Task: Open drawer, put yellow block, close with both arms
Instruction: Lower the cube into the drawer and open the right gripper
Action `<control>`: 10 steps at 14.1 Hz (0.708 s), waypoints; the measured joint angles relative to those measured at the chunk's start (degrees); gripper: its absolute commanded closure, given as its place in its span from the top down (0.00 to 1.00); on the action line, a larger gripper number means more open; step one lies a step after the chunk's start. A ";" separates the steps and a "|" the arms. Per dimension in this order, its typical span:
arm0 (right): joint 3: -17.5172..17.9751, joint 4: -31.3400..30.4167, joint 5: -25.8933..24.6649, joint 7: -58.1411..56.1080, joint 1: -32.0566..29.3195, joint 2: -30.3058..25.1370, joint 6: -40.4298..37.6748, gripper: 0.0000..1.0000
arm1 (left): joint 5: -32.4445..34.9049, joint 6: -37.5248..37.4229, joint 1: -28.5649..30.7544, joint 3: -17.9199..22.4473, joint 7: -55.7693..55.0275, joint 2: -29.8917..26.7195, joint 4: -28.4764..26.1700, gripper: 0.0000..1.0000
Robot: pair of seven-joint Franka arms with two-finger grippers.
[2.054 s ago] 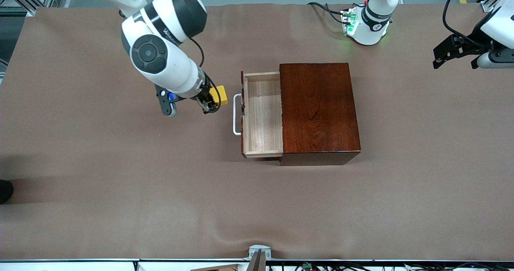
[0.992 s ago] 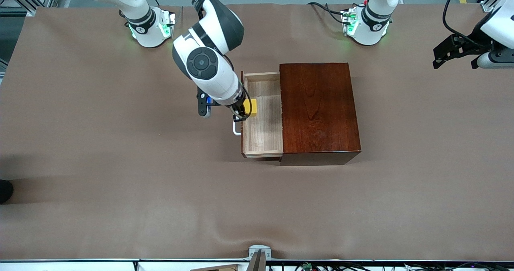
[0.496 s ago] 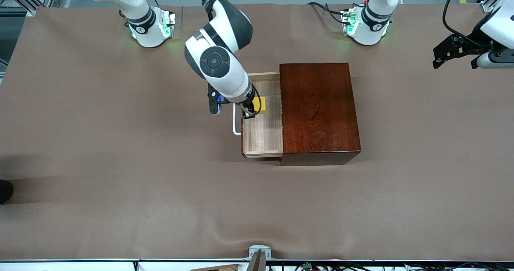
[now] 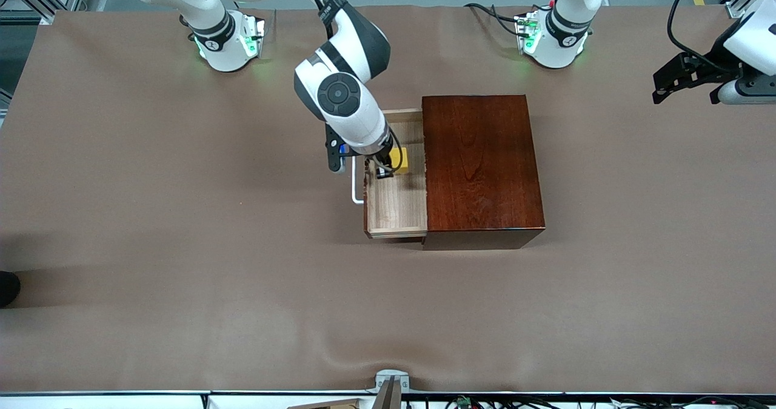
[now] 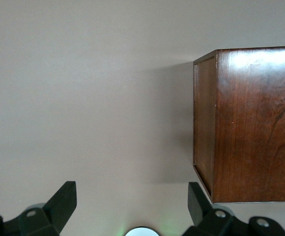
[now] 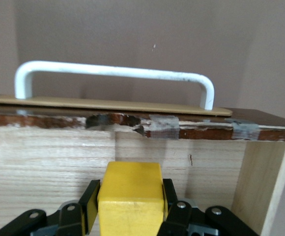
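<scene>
The drawer stands pulled out of the dark mahogany box toward the right arm's end of the table, its white handle leading. My right gripper hangs over the pale drawer tray, shut on the yellow block. In the right wrist view the yellow block sits pinched between the black fingers, with the drawer front and white handle just past it. My left gripper waits, open and holding nothing, toward the left arm's end of the table. The left wrist view shows its fingertips apart and the mahogany box.
The brown table cover spreads around the box. The two green-lit arm bases stand along the table edge farthest from the front camera. A small metal bracket sits at the nearest edge.
My right arm has carried the yellow block from beside the drawer handle across the drawer front to over the open tray. The left arm has stayed still.
</scene>
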 measured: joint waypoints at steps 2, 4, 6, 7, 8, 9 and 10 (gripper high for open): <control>-0.01 -0.96 0.00 0.00 0.68 0.29 1.38 0.00 | 0.00 0.00 0.00 0.00 0.00 0.00 -0.01 1.00; -0.02 -1.15 0.00 0.00 0.97 0.60 1.52 0.00 | 0.00 0.00 0.00 0.00 0.00 0.00 -0.01 1.00; -0.03 -1.19 0.00 0.00 1.04 0.72 1.56 0.13 | 0.00 0.00 0.00 -0.01 0.00 0.00 -0.01 1.00; -0.04 -1.19 0.00 -0.01 1.04 0.72 1.56 0.50 | 0.00 0.00 0.00 -0.02 0.00 0.00 -0.01 1.00; -0.05 -1.20 0.00 -0.01 1.04 0.73 1.55 0.67 | 0.00 0.00 0.00 -0.05 0.00 0.00 -0.01 1.00; -0.09 -1.21 0.00 -0.01 1.05 0.73 1.55 0.81 | 0.00 0.00 -0.02 -0.11 0.00 0.00 -0.01 1.00; -0.21 -1.22 0.00 -0.01 1.04 0.81 1.55 1.00 | 0.00 0.00 -0.03 -0.19 0.00 0.00 -0.01 1.00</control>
